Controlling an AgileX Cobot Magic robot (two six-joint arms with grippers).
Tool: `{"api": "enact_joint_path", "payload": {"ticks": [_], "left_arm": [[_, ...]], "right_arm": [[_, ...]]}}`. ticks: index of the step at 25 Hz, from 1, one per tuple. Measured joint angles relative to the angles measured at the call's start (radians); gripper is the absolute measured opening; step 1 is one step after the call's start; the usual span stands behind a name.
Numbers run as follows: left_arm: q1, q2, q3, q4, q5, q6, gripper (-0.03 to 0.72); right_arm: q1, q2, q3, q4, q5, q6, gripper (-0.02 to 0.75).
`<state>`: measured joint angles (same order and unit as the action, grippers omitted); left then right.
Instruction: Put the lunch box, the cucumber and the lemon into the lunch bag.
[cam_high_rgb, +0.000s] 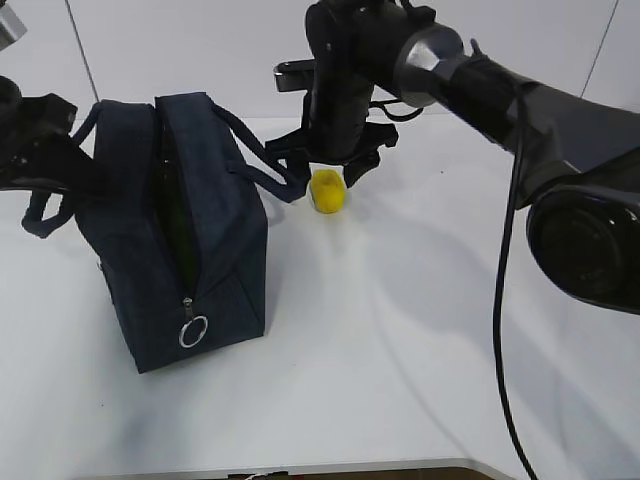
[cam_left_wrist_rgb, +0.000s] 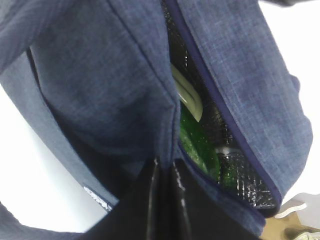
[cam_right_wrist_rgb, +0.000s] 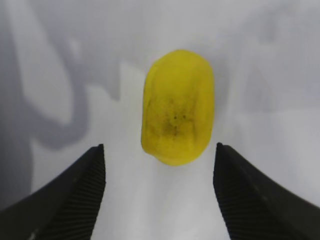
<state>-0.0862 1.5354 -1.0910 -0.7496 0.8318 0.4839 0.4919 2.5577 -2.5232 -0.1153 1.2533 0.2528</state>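
Note:
The navy lunch bag (cam_high_rgb: 200, 240) stands at the left with its top zipper open. Through the opening I see the green cucumber (cam_left_wrist_rgb: 197, 145) and the pale lid of the lunch box (cam_left_wrist_rgb: 189, 96) inside, against a shiny lining. My left gripper (cam_left_wrist_rgb: 165, 167) is shut on the fabric at the bag's opening edge; in the exterior view it (cam_high_rgb: 70, 165) sits at the bag's far left side. The yellow lemon (cam_high_rgb: 328, 190) lies on the table right of the bag. My right gripper (cam_right_wrist_rgb: 160, 150) hangs just above the lemon (cam_right_wrist_rgb: 178, 107), open, its fingers (cam_right_wrist_rgb: 92, 175) apart from it on both sides.
The white table (cam_high_rgb: 420, 330) spreads in front and to the right of the bag. A bag handle (cam_high_rgb: 255, 165) loops toward the lemon. The zipper's silver ring pull (cam_high_rgb: 193, 331) hangs at the bag's near end. The right arm (cam_high_rgb: 520, 110) crosses from the right.

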Motion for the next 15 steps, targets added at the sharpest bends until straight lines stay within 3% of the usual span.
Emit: {"api": "enact_joint_path", "payload": {"ticks": [15], "left_arm": [[0.000,0.000,0.000,0.000,0.000,0.000,-0.003]], "right_arm": [[-0.055,0.010,0.000,0.084,-0.095,0.012,0.541]]}}
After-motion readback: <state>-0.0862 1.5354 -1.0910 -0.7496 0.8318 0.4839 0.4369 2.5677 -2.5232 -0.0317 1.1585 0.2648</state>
